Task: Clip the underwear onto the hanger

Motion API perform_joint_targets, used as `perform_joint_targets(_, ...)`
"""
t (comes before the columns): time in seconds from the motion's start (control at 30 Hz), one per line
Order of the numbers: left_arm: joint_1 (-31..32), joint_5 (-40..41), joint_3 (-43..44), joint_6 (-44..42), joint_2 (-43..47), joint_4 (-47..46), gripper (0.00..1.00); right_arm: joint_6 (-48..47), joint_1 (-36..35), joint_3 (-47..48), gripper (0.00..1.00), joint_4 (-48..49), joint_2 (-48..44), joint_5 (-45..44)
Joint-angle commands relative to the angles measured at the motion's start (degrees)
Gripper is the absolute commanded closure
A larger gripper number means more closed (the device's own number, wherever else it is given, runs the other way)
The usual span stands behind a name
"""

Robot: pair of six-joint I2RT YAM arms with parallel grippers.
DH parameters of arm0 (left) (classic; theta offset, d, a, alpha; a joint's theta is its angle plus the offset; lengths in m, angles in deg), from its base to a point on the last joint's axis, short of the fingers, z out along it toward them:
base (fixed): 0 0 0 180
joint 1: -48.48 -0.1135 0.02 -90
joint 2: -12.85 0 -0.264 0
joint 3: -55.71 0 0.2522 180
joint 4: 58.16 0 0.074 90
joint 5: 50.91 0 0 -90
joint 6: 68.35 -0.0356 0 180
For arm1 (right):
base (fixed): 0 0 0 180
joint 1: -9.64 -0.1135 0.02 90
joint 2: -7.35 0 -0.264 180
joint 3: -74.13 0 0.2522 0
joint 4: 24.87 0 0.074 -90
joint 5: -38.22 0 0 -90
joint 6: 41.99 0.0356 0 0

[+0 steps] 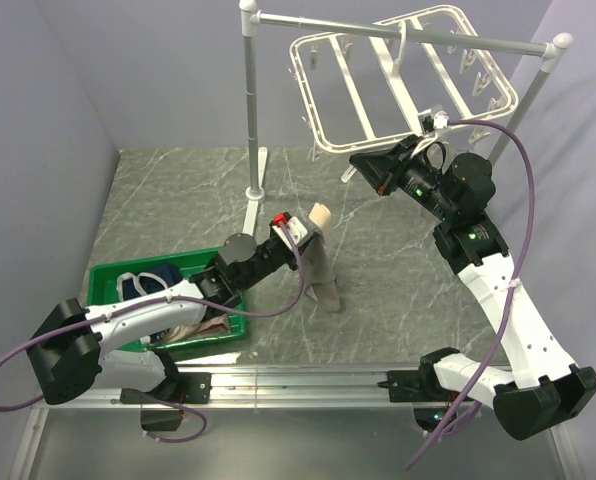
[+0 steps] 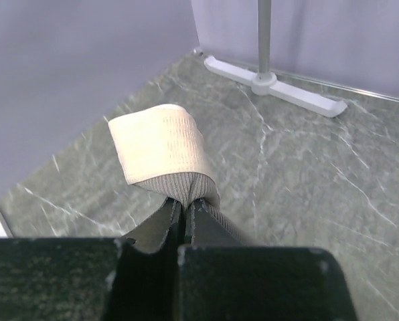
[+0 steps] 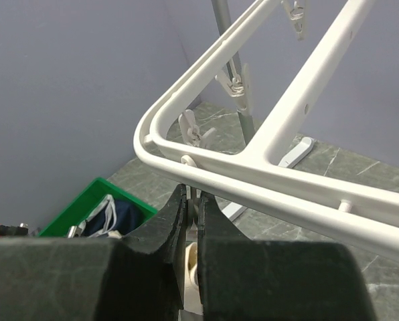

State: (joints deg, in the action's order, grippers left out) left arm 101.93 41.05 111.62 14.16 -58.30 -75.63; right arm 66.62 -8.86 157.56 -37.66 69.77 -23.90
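My left fingers [image 2: 186,204] are clenched on the underwear [image 2: 163,147], pinching the grey-brown fabric just below its beige waistband, which folds over and sticks up past my fingertips. From above, the rest of the garment hangs down from that grip over the middle of the surface [image 1: 398,290]; I cannot tell whether its lower end touches. My right fingers [image 3: 193,194] are pressed nearly together, just under a rounded corner of the hanger [image 3: 266,187]. Something small and white shows in the slit between them, and I cannot tell whether it is a clip. The hanger hangs tilted from the white pole rack [image 1: 250,100] over the far right part of the surface. A green bin [image 1: 108,275] sits at the near left corner, with a navy garment [image 1: 143,283] inside
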Motion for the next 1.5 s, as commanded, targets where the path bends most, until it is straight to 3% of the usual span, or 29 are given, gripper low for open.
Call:
perform_joint_targets(0.0, 0.25, -2.13, 4.33, -4.2, -1.0, -7.44, 1.0, 1.43, -0.13, -0.76, 1.0, 1.84, -1.33, 1.48)
perform_joint_targets(0.67, 0.25, -2.57, 11.81, -7.46, -3.99, -12.64, 1.0, 4.68, -0.04, -1.46, 1.0, 3.68, -1.24, 1.83)
perform_joint_targets(1.47, 0.25, -2.66, 10.59, -8.16, -4.61, -13.51, 1.0, 13.29, 0.22, -0.24, 1.0, 4.56, 0.08, 3.15)
